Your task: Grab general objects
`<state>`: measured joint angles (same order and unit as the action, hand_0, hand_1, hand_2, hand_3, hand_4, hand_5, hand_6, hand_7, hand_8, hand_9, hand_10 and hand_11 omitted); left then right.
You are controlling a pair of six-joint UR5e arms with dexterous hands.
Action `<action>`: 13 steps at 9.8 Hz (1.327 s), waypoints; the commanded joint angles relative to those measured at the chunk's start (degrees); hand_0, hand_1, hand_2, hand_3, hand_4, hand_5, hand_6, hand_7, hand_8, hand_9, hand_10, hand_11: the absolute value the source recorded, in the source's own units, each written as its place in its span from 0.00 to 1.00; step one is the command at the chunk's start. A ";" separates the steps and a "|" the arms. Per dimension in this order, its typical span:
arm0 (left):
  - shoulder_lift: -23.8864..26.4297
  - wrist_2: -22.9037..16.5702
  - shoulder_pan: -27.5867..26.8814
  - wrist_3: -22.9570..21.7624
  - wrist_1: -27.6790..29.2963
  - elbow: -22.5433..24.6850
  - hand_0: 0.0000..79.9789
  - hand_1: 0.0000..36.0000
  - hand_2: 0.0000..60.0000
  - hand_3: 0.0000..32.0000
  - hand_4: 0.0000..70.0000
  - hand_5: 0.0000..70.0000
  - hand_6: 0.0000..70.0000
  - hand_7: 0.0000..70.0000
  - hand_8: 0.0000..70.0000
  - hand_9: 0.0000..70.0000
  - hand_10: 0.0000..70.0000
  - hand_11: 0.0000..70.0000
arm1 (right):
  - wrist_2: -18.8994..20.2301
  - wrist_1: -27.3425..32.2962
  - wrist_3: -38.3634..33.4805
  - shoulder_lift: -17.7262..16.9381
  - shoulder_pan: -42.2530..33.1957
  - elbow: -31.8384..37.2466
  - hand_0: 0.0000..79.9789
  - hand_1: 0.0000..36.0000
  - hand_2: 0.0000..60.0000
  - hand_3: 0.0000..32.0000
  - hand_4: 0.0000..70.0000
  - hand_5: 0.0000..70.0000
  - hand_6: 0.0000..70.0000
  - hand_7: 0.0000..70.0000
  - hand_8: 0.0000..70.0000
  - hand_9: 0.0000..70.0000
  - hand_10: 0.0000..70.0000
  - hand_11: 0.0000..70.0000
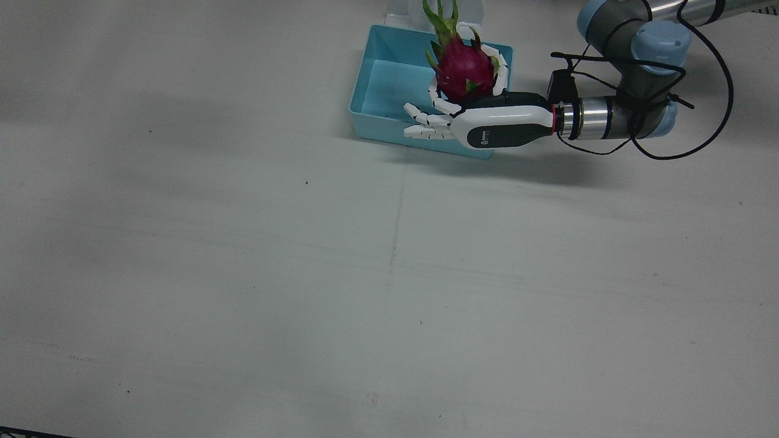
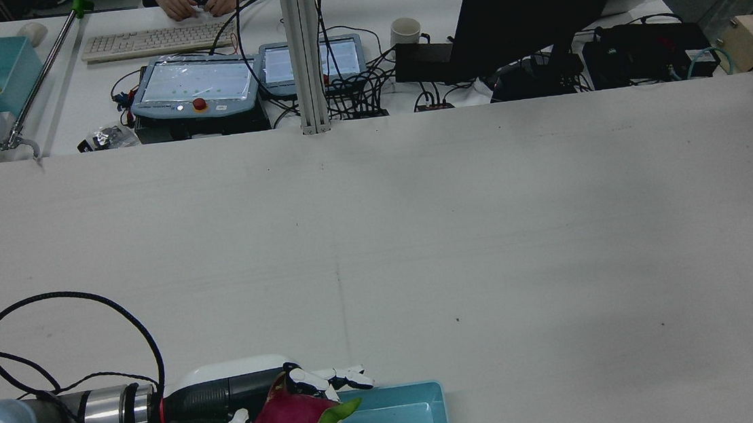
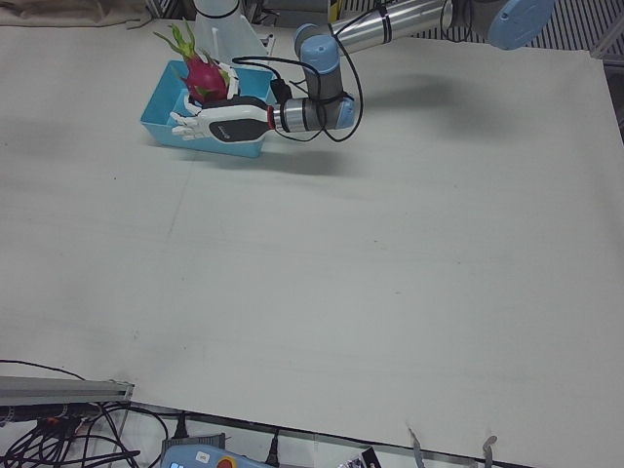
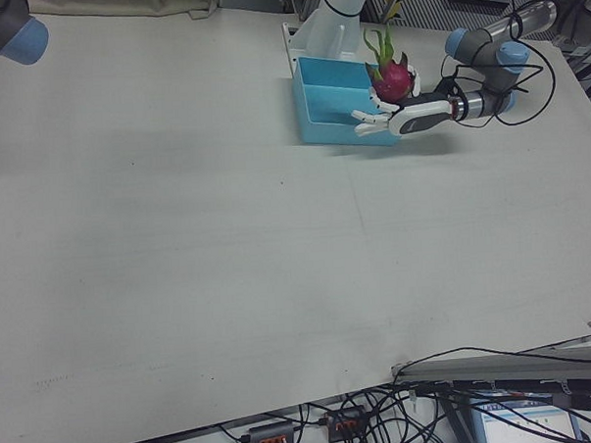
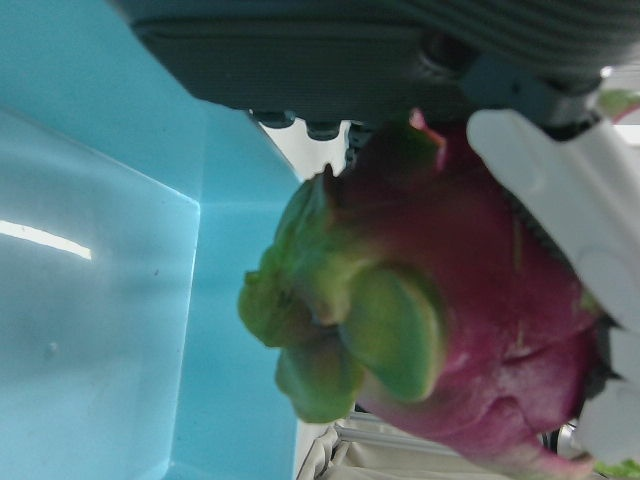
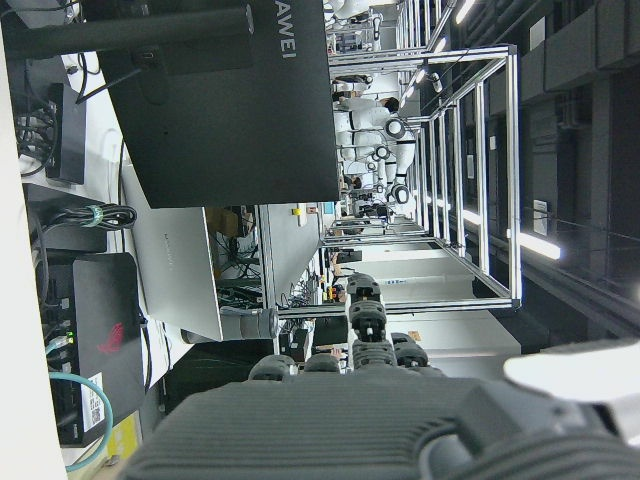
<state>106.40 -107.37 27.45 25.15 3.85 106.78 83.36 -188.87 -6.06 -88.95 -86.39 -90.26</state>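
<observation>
A pink dragon fruit [image 1: 465,67] with green scales is held in my left hand [image 1: 481,125], just over the far right end of a light blue bin [image 1: 389,85]. Some fingers wrap round the fruit; the others [image 1: 426,125] stretch flat over the bin's front wall. The rear view shows the hand [image 2: 242,390], fruit [image 2: 292,420] and bin [image 2: 401,420] at the bottom edge. The left hand view shows the fruit [image 5: 470,310] close up against a white finger [image 5: 560,190], above the bin floor [image 5: 100,300]. My right hand [image 6: 365,330] shows only in its own view, empty, fingers apart.
The bin stands at the table's robot-side edge, by the white pedestal [image 1: 405,12]. A black cable [image 1: 724,79] loops off the left forearm. Across the table are a keyboard [image 2: 150,40], teach pendants [image 2: 195,81] and a monitor [image 2: 535,0]. A right arm joint [image 4: 13,33] sits far off.
</observation>
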 commanded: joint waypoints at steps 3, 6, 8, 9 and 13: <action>-0.14 0.06 -0.90 -2.38 3.26 0.09 0.61 0.15 0.00 1.00 0.00 0.00 0.00 0.14 0.00 0.01 0.00 0.00 | 0.04 0.00 0.00 0.00 0.08 -0.09 0.00 0.00 0.00 0.00 0.00 0.00 0.00 0.00 0.00 0.00 0.00 0.00; -0.14 -0.03 0.23 -6.42 6.33 0.18 0.61 0.15 0.00 1.00 0.00 0.00 0.00 0.16 0.00 0.01 0.00 0.00 | 0.04 0.08 0.09 0.00 0.00 -0.09 0.00 0.00 0.00 0.00 0.00 0.00 0.00 0.00 0.00 0.00 0.00 0.00; 0.29 -0.20 8.89 -6.61 5.12 0.27 0.62 0.20 0.00 1.00 0.00 0.04 0.00 0.17 0.00 0.01 0.00 0.00 | -0.04 0.00 0.09 0.00 0.08 -0.09 0.00 0.00 0.00 0.00 0.00 0.00 0.00 0.00 0.00 0.00 0.00 0.00; 0.30 -0.20 15.64 -6.69 4.68 -0.69 0.63 0.22 0.00 0.84 0.00 0.07 0.00 0.20 0.01 0.02 0.00 0.00 | 0.04 0.00 0.09 0.00 0.00 -0.09 0.00 0.00 0.00 0.00 0.00 0.00 0.00 0.00 0.00 0.00 0.00 0.00; 3.10 0.06 39.47 -7.40 7.91 -12.25 0.63 0.24 0.00 0.00 0.03 0.13 0.08 0.29 0.05 0.04 0.01 0.03 | 0.04 0.00 0.09 0.00 0.09 -0.18 0.00 0.00 0.00 0.00 0.00 0.00 0.00 0.00 0.00 0.00 0.00 0.00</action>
<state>107.27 -107.49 52.59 18.09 9.05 102.55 83.33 -188.85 -5.98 -88.95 -86.37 -90.42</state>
